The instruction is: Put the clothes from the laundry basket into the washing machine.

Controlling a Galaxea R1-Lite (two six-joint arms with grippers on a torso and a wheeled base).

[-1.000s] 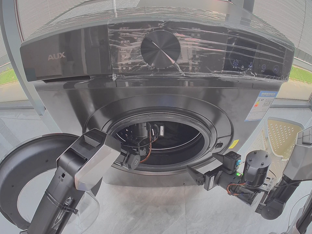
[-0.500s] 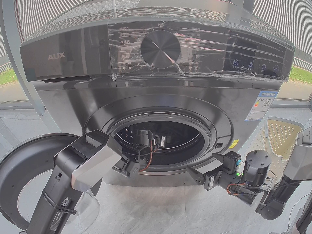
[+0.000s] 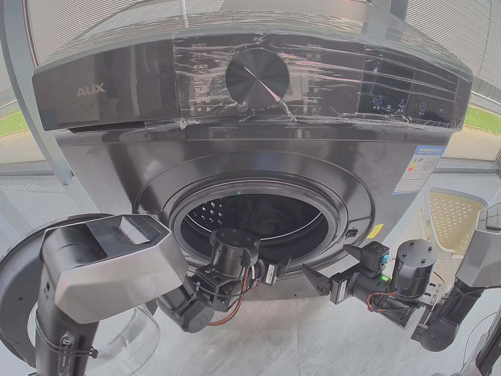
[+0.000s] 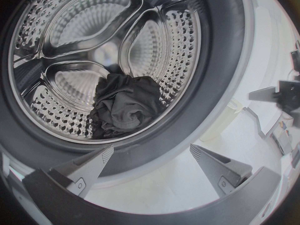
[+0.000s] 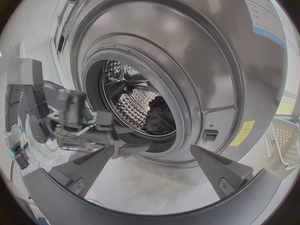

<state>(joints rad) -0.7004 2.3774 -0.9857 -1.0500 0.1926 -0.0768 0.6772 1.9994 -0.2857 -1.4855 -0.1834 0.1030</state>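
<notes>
we list one crumpled, soft black garment (image 4: 125, 105) at 6 o'clock in the dimpled, perforated steel drum (image 4: 175, 47), left gripper (image 4: 150, 148) and right gripper (image 5: 150, 149) both spread wide and empty outside it, and we judge the left arm (image 3: 104, 267) may knock the round glass door (image 3: 21, 272) at 9 o'clock.

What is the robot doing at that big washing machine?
It is loading laundry. A bundle of black clothes lies in the drum of the washing machine, whose door hangs open. The left claw sits just outside the opening, open and empty. The right claw waits beside it, also open and empty.
</notes>
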